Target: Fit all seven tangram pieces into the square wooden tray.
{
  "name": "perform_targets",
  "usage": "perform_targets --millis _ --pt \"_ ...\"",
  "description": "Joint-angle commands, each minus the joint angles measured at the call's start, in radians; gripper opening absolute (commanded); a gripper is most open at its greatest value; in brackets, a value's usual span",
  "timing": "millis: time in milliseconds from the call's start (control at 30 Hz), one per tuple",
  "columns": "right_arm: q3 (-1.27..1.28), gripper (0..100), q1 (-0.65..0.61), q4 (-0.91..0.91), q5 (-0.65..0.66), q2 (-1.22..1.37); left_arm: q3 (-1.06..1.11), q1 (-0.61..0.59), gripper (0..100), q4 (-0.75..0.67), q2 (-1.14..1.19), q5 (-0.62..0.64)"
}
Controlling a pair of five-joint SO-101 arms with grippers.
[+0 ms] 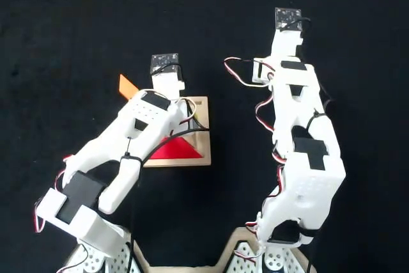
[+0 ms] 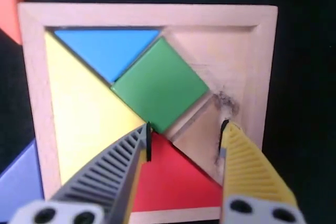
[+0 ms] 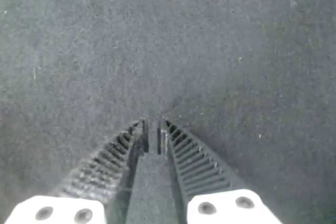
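The square wooden tray (image 2: 147, 13) holds a large yellow triangle (image 2: 84, 108), a blue triangle (image 2: 107, 45), a green square (image 2: 160, 85) and a red triangle (image 2: 168, 177). Its right-hand part is bare wood (image 2: 220, 51). My left gripper (image 2: 185, 129) hovers open over the tray, one fingertip at the red triangle's apex, the other over bare wood, with nothing between them. In the high view the left arm covers most of the tray (image 1: 202, 103); the red triangle (image 1: 182, 149) shows. My right gripper (image 3: 152, 135) is shut on nothing above the black cloth.
An orange piece (image 1: 128, 85) lies on the cloth just outside the tray's far left corner, also seen as the orange piece (image 2: 9, 3). A purple piece (image 2: 18, 174) lies beside the tray's other left corner. The right arm (image 1: 294, 107) stretches far across the black table.
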Motion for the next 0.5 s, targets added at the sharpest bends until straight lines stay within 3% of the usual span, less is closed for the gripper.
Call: perform_targets --millis 0,300,467 --pt "-0.054 4.6 -0.006 -0.014 0.008 -0.028 -0.041 -0.013 23 0.002 0.014 -0.011" --pt "-0.054 4.6 -0.006 -0.014 0.008 -0.028 -0.041 -0.018 23 0.006 0.034 -0.012" --pt "-0.054 4.6 -0.006 -0.012 0.008 -0.028 -0.041 -0.079 23 0.008 0.025 -0.012"
